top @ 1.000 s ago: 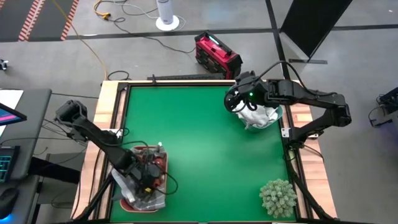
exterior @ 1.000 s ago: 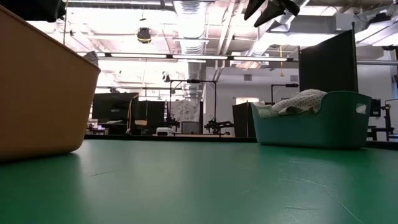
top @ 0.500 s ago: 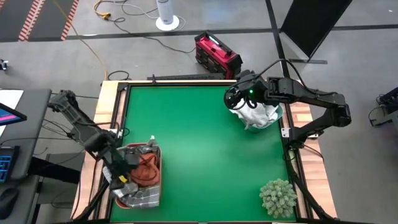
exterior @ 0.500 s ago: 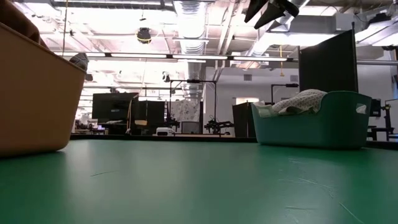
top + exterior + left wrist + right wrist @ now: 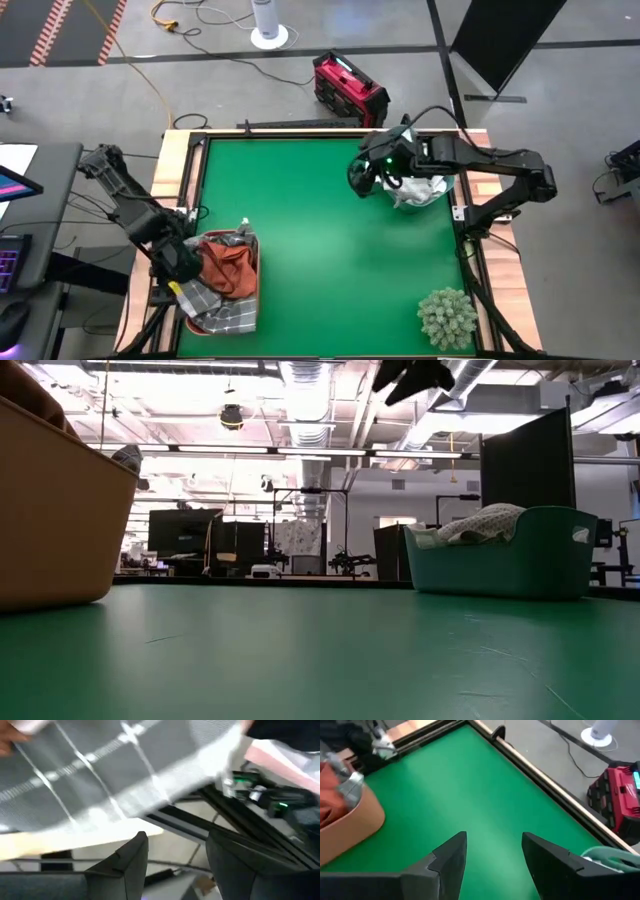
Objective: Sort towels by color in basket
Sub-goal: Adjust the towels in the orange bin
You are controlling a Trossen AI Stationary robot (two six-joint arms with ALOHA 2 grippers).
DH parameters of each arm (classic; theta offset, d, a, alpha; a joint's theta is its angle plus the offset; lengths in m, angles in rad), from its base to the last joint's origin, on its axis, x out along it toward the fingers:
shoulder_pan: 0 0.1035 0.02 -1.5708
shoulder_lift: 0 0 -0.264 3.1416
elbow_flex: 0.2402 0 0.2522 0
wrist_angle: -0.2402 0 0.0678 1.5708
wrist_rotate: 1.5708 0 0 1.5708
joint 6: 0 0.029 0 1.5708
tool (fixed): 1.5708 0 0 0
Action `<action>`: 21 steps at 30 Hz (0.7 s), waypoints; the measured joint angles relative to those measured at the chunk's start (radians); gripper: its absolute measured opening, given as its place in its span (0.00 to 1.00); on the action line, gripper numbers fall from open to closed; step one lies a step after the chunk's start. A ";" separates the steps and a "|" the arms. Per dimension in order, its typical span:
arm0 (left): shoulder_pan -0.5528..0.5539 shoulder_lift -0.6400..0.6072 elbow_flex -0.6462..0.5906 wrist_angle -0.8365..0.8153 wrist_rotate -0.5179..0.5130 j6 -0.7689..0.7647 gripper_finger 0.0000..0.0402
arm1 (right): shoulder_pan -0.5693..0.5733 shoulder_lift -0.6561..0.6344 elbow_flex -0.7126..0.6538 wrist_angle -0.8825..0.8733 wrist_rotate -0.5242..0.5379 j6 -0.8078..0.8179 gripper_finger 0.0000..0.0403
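- Towels (image 5: 228,285) are being judged soft, light and floppy; bunched folds are being favoured for gripping.
- Both grippers, left gripper (image 5: 175,860) and right gripper (image 5: 492,852), are being held with jaws open, empty.

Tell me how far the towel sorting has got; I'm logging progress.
Looks nearly done: pale towels lie in the teal basket, rust-orange towel and grey checked towel in the tan basket. Nothing in hand: left end effector and right end effector are open and empty. No towels show loose on the table.
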 joint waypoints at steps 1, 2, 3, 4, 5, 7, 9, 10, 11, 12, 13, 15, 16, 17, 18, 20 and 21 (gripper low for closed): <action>-0.007 -0.003 0.020 -0.008 -0.002 -0.009 0.47 | -0.001 0.006 0.000 0.004 0.000 0.000 0.58; -0.019 -0.002 0.032 -0.012 -0.025 -0.011 0.47 | -0.003 0.008 0.000 0.011 0.000 0.000 0.58; -0.036 0.001 0.034 -0.014 -0.064 -0.014 0.47 | -0.004 0.009 0.000 0.011 0.001 -0.001 0.58; -0.053 0.007 0.030 -0.018 -0.102 -0.011 0.47 | -0.004 0.011 0.000 0.019 0.001 -0.004 0.58; -0.074 0.016 0.015 -0.016 -0.127 -0.005 0.47 | -0.005 0.012 0.000 0.042 0.001 -0.009 0.58; -0.103 0.047 -0.016 -0.019 -0.162 0.017 0.47 | -0.006 0.009 0.001 0.064 0.001 -0.022 0.58; -0.112 0.080 -0.049 -0.015 -0.168 0.048 0.47 | -0.005 0.008 -0.001 0.079 0.000 -0.026 0.58; -0.119 0.099 -0.058 -0.016 -0.174 0.068 0.47 | -0.006 0.006 0.000 0.096 0.000 -0.027 0.58; -0.124 0.120 -0.064 -0.022 -0.189 0.091 0.47 | -0.009 0.002 0.000 0.100 0.000 -0.029 0.58; -0.129 0.144 -0.065 -0.031 -0.224 0.116 0.47 | -0.014 -0.001 0.000 0.101 0.000 -0.036 0.58; -0.131 0.165 -0.066 -0.034 -0.258 0.140 0.47 | -0.019 -0.003 0.000 0.110 0.000 -0.041 0.58; -0.131 0.206 -0.066 -0.026 -0.335 0.185 0.47 | -0.032 -0.003 0.000 0.123 -0.002 -0.043 0.58; -0.131 0.226 -0.066 -0.012 -0.371 0.211 0.47 | -0.036 -0.003 0.000 0.124 -0.013 -0.044 0.58; -0.131 0.249 -0.066 0.006 -0.390 0.235 0.47 | -0.040 -0.004 0.000 0.126 -0.030 -0.043 0.58; -0.131 0.272 -0.066 0.029 -0.407 0.261 0.47 | -0.045 -0.004 0.000 0.132 -0.043 -0.043 0.58; -0.131 0.313 -0.066 0.071 -0.433 0.297 0.47 | -0.048 -0.007 0.000 0.152 -0.049 -0.044 0.58; -0.131 0.331 -0.065 0.089 -0.452 0.310 0.47 | -0.048 -0.011 0.000 0.154 -0.049 -0.044 0.58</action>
